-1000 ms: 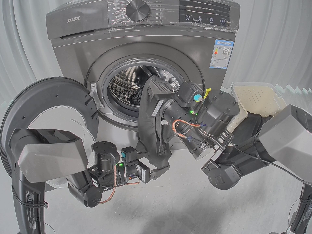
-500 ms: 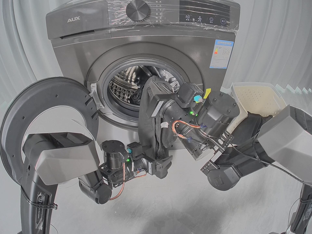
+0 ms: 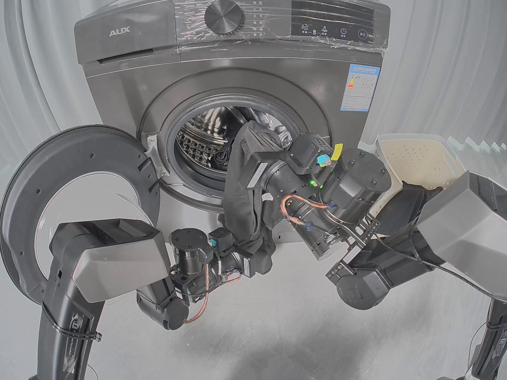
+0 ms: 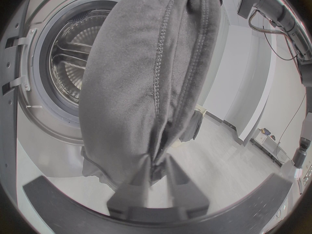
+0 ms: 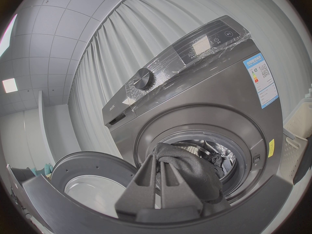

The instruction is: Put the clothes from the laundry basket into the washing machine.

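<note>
Clothes: one dark grey garment (image 3: 240, 196) (image 4: 136, 82) (image 5: 191, 169) hangs in front of the washing machine (image 3: 132, 85), across the open drum (image 3: 206, 138). Its top end is at the drum mouth and its lower end hangs below the opening's rim.

Right end effector (image 5: 158, 161) is clamped on the bunched top of the garment, right at the lip of the drum.

Left end effector (image 4: 158, 160) (image 3: 259, 254) is pinched onto the bottom hem, low in front of the machine. The garment runs between the two, folded lengthwise with a stitched seam facing the left wrist camera.

A second dark item (image 3: 219, 157) lies inside the drum.

Door (image 3: 68, 159) is swung wide open on the robot's left.

Laundry basket (image 3: 417, 159) stands just beside the machine on the right, with more dark clothing (image 3: 412, 196) draped at its front.
</note>
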`<state>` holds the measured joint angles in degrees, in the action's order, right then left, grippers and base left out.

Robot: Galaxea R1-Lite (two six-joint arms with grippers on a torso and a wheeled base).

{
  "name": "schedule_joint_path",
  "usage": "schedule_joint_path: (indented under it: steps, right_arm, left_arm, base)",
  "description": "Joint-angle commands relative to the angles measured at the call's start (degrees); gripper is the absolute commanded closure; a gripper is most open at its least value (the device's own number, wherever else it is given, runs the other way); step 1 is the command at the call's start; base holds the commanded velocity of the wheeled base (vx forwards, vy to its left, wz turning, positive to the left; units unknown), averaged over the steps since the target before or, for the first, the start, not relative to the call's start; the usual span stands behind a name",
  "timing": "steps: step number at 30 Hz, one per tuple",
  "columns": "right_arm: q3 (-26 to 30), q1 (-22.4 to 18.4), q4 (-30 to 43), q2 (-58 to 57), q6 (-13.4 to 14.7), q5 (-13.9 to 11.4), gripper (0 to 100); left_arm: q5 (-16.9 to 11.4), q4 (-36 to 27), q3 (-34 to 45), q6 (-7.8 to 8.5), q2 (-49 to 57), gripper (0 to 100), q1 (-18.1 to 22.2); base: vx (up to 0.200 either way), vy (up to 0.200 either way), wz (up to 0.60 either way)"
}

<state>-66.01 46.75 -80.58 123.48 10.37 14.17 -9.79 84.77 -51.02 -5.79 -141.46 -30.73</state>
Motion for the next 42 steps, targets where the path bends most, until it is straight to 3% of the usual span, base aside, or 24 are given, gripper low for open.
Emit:
schedule_joint_path:
  steps: [1,4,13,19,30,32,38,42]
  right_arm:
    - [0.1,-0.6,-0.1,0.1,0.0,0.0,100]
    - [0.1,-1.6,0.0,0.0,-0.2,0.0,100]
    - [1.9,-5.6,0.1,-0.5,-0.4,-0.2,100]
    - [5.7,-6.1,-0.6,-1.4,-0.4,-0.9,100]
    - [19.4,-6.4,-7.0,-4.0,-0.4,-4.5,100]
    - [23.4,-7.0,-7.8,-5.2,-0.4,-5.5,100]
    - [32.0,-7.9,-7.8,-8.3,0.4,-5.8,100]
    - [35.7,-8.2,-7.8,-10.3,0.9,-5.8,100]
  left_arm:
    - [0.1,0.9,0.4,-0.01,0.5,100,0.5]
    - [0.1,2.2,1.4,0.34,1.1,100,0.8]
    - [-1.1,3.6,14.8,0.78,14.8,100,0.9]
    - [-1.8,3.6,20.1,0.96,21.3,100,1.9]
    - [-4.9,3.7,29.0,0.96,31.7,100,8.7]
    - [-7.1,3.6,30.6,0.87,34.2,100,10.5]
    - [-10.9,3.7,32.6,0.52,37.1,100,14.2]
    - [-11.5,3.7,32.6,0.60,38.5,100,14.4]
  base:
    - [0.000,0.000,0.00]
    - [0.000,0.000,0.00]
    - [0.000,0.000,0.00]
    - [0.000,0.000,0.00]
    - [0.000,0.000,0.00]
    - [0.000,0.000,0.00]
    - [0.000,0.000,0.00]
    - [0.000,0.000,0.00]
